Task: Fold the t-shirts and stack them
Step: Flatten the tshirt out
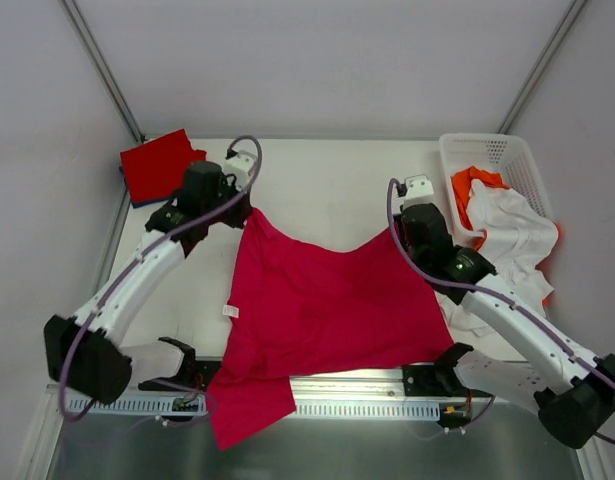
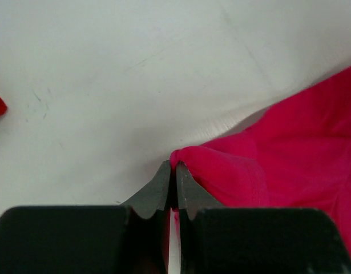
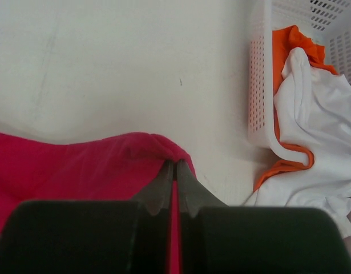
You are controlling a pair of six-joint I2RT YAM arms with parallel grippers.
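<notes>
Top external view shows the crimson-pink t-shirt point(image 1: 327, 300) spread left of the basket point(image 1: 484, 148); the left gripper point(image 2: 172, 166) and right gripper point(image 3: 174, 165) are each clamped tight on one far corner. Flattening it likely means drawing both corners apart evenly, edge taut, clear of the basket.

Neck tag point(image 1: 230, 312) on the pink shirt point(image 1: 327, 300) is way too tiny to read. The orange shirt point(image 1: 474, 182) is mostly buried under the white shirt point(image 1: 512, 235) in the basket point(image 1: 487, 142). Only a sliver of blue cloth point(image 1: 137, 203) peeks from under the red shirt point(image 1: 159, 165).
</notes>
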